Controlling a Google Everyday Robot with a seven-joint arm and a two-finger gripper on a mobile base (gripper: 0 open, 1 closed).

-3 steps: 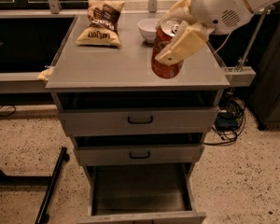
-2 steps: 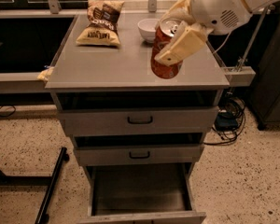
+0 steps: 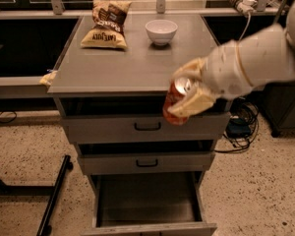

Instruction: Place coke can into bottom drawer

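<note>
- The two-finger gripper (image 3: 186, 93) at the end of the white robot arm (image 3: 255, 58) is seen in front of the right part of the grey metal cabinet, at the level of the top drawer front.
- The jaws are clenched on the small red-orange coke can (image 3: 173, 101) with the silver top rim. One cream-coloured finger (image 3: 192, 105) is pressed on the lower side of the can and the other one lies on the opposite side.
- The coke can is held in the air and tilted, with its silver top turned up and towards the camera. It touches neither the cabinet top (image 3: 128, 65) nor any drawer.
- The bottom drawer (image 3: 147, 203), a deep grey metal tray, is pulled out below and to the left of the can, well apart from it. Nothing is seen on its floor.
- The two upper drawers (image 3: 147, 127) with black handles are shut.
- A brown and yellow bag of chips (image 3: 106, 26) and a round white bowl (image 3: 161, 31) are left at the back of the cabinet top.
- The can is judged to be light, stiff along its height, but thin-walled and smooth, so it can be dented by a hard squeeze or slip from a weak one.
- A hold across the middle of the round wall is considered the safest. Whether the can is full cannot be told.
</note>
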